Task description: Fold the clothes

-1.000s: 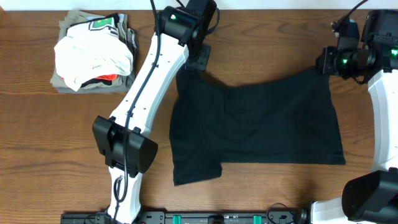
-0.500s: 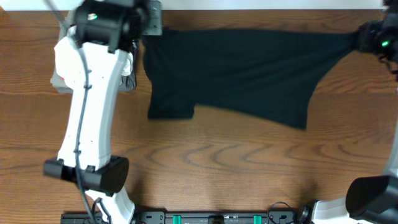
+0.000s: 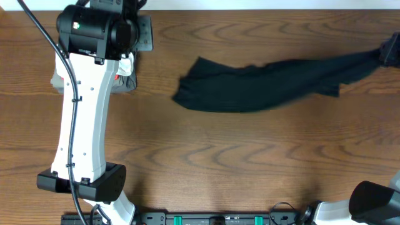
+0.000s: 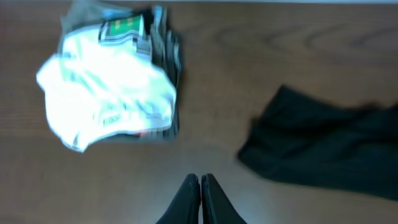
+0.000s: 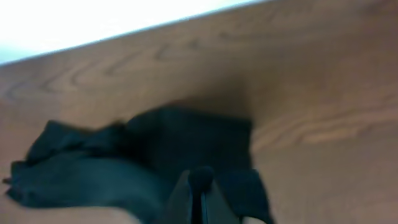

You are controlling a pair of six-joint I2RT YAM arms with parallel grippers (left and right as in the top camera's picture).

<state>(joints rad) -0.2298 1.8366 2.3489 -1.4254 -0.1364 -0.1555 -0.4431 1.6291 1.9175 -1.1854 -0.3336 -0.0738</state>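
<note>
The clothes, a black shirt (image 3: 269, 84), lie bunched in a long strip across the table's far half, running from the centre up to the right edge. My right gripper (image 3: 390, 55) is at that edge, shut on the shirt's right end; in the right wrist view its fingers (image 5: 200, 180) pinch a fold of the black fabric (image 5: 124, 162). My left gripper (image 4: 200, 180) is shut with nothing in it and hovers over bare wood. The shirt's loose end (image 4: 323, 149) is well to its right, apart from it.
A pile of folded garments with a white printed one on top (image 4: 106, 81) sits at the far left, partly under my left arm (image 3: 94, 28). The table's back edge (image 5: 124, 31) runs close behind the shirt. Bare wood fills the near half of the table.
The left gripper has let go of the shirt's left corner. The shirt, spread wide before, has collapsed into a narrow strip and slid right with the right gripper.
</note>
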